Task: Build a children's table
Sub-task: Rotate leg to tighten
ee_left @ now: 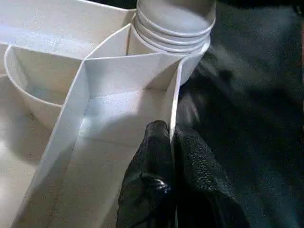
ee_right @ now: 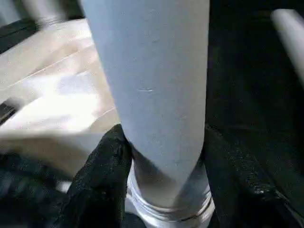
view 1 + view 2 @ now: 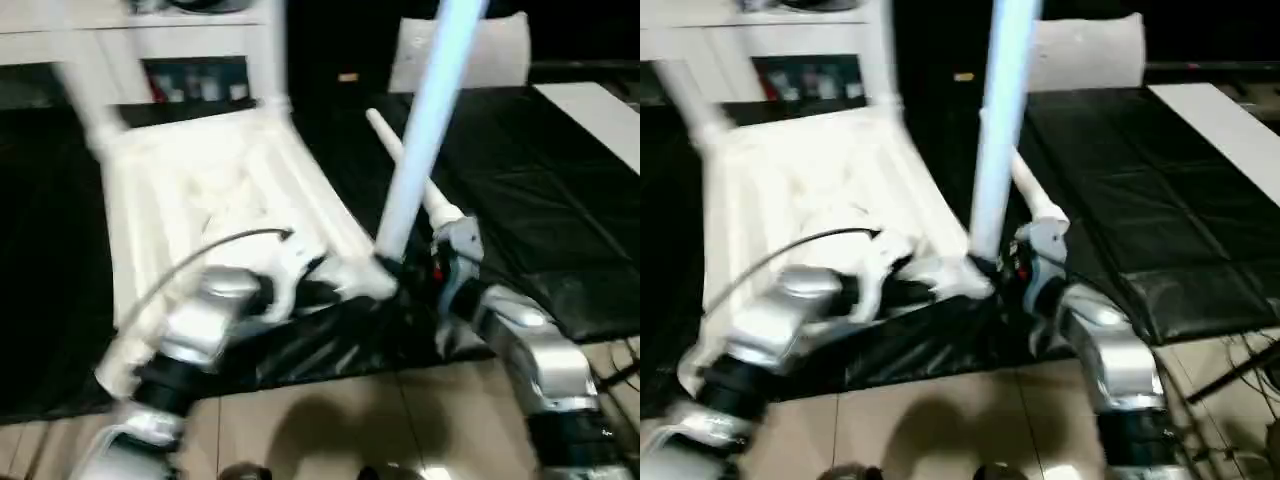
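Note:
The white tabletop (image 3: 200, 170) lies underside up on the black-covered work table. Two legs (image 3: 85, 90) (image 3: 272, 50) stand at its far corners. A third leg (image 3: 425, 120) rises, leaning slightly, from the near right corner, its ringed end (image 1: 173, 23) sitting in the round socket. My right gripper (image 2: 164, 142) is closed around this leg just above its base, a black finger on each side. My left gripper (image 1: 172, 130) is shut on the tabletop's thin rim wall next to that socket. Another leg (image 3: 440, 208) lies on the black cover behind the upright one.
A white cabinet (image 3: 190, 80) stands behind the work table, and a white cushion-like thing (image 3: 490, 50) sits at the back right. A white board (image 3: 600, 110) lies at the far right. The table's front edge meets tiled floor (image 3: 330, 420) just below my forearms.

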Motion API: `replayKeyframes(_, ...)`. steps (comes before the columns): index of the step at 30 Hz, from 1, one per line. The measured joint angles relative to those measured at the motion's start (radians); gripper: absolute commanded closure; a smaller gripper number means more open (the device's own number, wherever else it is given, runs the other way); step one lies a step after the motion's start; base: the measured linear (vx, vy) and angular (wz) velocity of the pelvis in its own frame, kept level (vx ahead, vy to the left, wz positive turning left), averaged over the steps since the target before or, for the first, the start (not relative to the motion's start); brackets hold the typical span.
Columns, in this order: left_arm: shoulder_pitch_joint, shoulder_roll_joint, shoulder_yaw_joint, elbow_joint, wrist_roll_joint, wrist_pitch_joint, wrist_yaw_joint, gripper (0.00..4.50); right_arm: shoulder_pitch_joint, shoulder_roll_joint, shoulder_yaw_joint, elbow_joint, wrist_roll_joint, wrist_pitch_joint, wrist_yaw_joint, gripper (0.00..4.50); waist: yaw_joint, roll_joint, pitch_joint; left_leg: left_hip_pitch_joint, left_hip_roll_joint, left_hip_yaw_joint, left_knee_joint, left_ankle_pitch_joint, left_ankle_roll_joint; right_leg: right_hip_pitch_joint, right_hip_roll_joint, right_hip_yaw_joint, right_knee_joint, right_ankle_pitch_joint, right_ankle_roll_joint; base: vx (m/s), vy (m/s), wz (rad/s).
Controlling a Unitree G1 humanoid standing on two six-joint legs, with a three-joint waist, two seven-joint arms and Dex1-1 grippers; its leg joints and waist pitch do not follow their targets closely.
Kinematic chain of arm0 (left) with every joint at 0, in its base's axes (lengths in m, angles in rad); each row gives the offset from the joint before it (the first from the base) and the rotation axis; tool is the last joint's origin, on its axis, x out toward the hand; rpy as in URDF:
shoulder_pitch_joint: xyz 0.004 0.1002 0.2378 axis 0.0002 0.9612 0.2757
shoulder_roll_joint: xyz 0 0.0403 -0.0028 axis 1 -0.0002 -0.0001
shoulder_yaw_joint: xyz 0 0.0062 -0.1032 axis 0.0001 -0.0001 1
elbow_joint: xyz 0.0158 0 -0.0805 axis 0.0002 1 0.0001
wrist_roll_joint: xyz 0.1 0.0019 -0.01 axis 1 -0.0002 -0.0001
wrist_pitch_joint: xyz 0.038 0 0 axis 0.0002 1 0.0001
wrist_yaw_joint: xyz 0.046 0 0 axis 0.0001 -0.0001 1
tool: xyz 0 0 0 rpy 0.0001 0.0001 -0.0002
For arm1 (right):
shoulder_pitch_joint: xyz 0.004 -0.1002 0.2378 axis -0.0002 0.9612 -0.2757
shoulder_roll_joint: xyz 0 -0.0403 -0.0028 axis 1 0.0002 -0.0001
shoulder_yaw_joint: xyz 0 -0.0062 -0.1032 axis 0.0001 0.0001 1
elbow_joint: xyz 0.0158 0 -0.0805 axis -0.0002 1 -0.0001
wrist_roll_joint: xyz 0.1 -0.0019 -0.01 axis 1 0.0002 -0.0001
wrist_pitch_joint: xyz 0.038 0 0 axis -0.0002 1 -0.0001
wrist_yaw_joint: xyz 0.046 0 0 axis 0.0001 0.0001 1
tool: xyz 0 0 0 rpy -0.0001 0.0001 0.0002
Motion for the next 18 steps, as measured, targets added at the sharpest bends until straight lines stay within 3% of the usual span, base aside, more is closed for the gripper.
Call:
replayKeyframes(3, -0.028, -0.048, 0.009, 0.028, 0.009, 0.003, 0.091, 4.50, -0.054, 0.053, -0.022, 0.047, -0.016, -0.006, -0.109, 2.57, 0.000, 0.000, 0.000, -0.004, 0.000, 0.000, -0.003, 0.000, 0.000, -0.005, 0.000, -0.001, 0.000, 0.009, -0.005, 0.000, 0.000, 0.00)
replayKeyframes(4, -0.033, -0.047, 0.008, 0.035, 0.012, -0.012, 0.097, 4.50, -0.063, 0.075, -0.027, 0.059, -0.026, -0.021, -0.135, 2.22, 0.001, 0.000, -0.001, -0.006, 0.001, 0.000, -0.005, 0.000, 0.000, -0.006, 0.001, -0.002, 0.001, 0.013, -0.007, 0.000, 0.000, 0.00)
replayKeyframes(6, -0.038, -0.040, 0.002, 0.036, 0.017, -0.027, 0.096, 4.50, -0.068, 0.087, -0.029, 0.061, -0.029, -0.032, -0.149, 2.22, 0.005, 0.004, -0.003, -0.012, 0.003, -0.001, -0.007, 0.001, 0.001, -0.013, 0.002, -0.004, 0.001, 0.012, -0.006, 0.000, 0.000, 0.00)
replayKeyframes(7, -0.039, -0.025, -0.010, 0.037, 0.019, -0.047, 0.091, 4.50, -0.069, 0.091, -0.030, 0.058, -0.029, -0.034, -0.151, 1.81, 0.009, 0.007, -0.005, -0.015, 0.004, -0.001, -0.007, 0.003, 0.005, -0.017, 0.004, -0.004, 0.002, 0.012, -0.006, 0.000, 0.000, 0.00)
replayKeyframes(11, -0.039, 0.020, -0.036, 0.050, 0.037, -0.115, 0.059, 4.50, -0.034, 0.118, -0.029, 0.046, -0.018, -0.035, -0.150, 1.71, 0.008, 0.010, -0.007, -0.014, 0.005, -0.001, -0.009, 0.003, 0.006, -0.018, 0.005, -0.005, 0.003, 0.011, -0.007, 0.000, 0.000, 0.00)
replayKeyframes(14, -0.039, 0.060, -0.044, 0.066, 0.038, -0.167, 0.020, 4.50, 0.002, 0.123, -0.010, 0.040, -0.005, -0.055, -0.139, 1.36, 0.002, 0.011, -0.007, -0.014, 0.005, -0.001, -0.008, 0.002, 0.002, -0.018, 0.005, -0.005, 0.003, 0.013, -0.008, 0.000, 0.000, 0.00)
replayKeyframes(18, -0.047, 0.085, -0.061, 0.101, 0.043, -0.233, 0.003, 4.50, 0.012, 0.114, 0.009, 0.038, -0.034, -0.087, -0.167, 0.91, 0.009, 0.011, -0.007, -0.015, 0.004, -0.001, -0.005, 0.001, -0.001, -0.018, 0.004, -0.003, 0.003, 0.015, -0.008, 0.000, 0.000, 0.00)
